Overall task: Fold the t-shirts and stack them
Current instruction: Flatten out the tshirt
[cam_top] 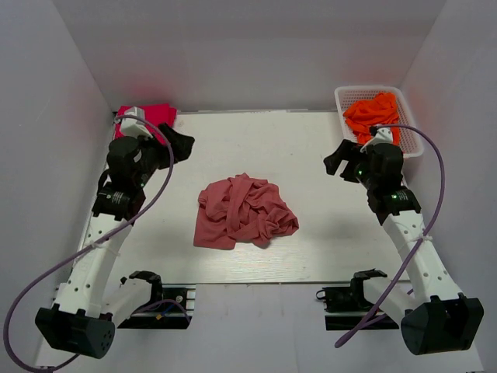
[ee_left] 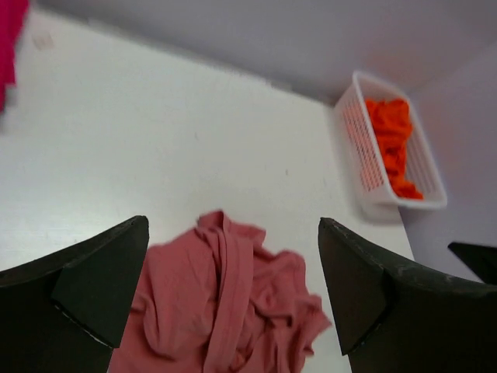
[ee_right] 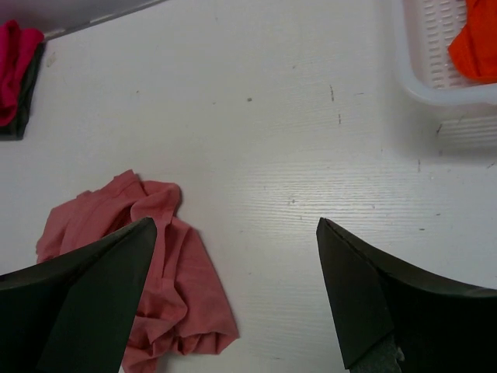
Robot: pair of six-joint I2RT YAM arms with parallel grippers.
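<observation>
White basket point(cam_top: 414, 138) on white table point(cam_top: 256, 148)

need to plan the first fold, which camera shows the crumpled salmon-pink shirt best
The top external view: the whole salmon-pink t-shirt lies crumpled there, all its edges in frame and nothing in front of it. Both wrist views show only part of it. The left wrist view crops its near edge, and the right wrist view catches one portion, low and left.

a white desk point(cam_top: 256, 144) with faint wood grain sits boxed in by a plain white back wall point(cam_top: 248, 54), left wall point(cam_top: 39, 116) and right wall point(cam_top: 466, 101); the light is soft and even.
</observation>
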